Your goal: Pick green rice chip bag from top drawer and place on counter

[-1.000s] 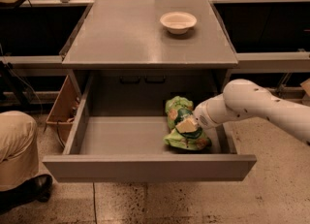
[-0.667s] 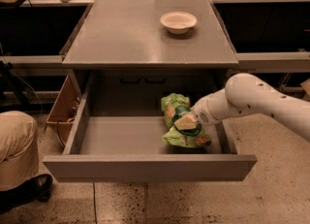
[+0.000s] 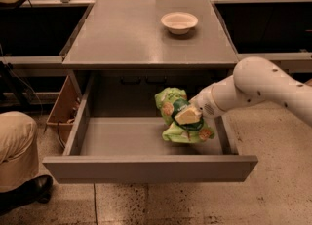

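Observation:
The green rice chip bag, light green with a dark round logo and chip pictures, hangs tilted over the right part of the open top drawer, lifted off the drawer floor. My gripper reaches in from the right on a white arm and is shut on the bag's right side. The grey counter lies directly above the drawer's back half.
A small white bowl stands on the counter toward its far right. A brown wooden box sits left of the drawer. A person's tan trouser leg and dark shoe are at the lower left. A tan benchtop runs behind.
The gripper has moved left and up with the bag in it. The bag has risen off the drawer floor.

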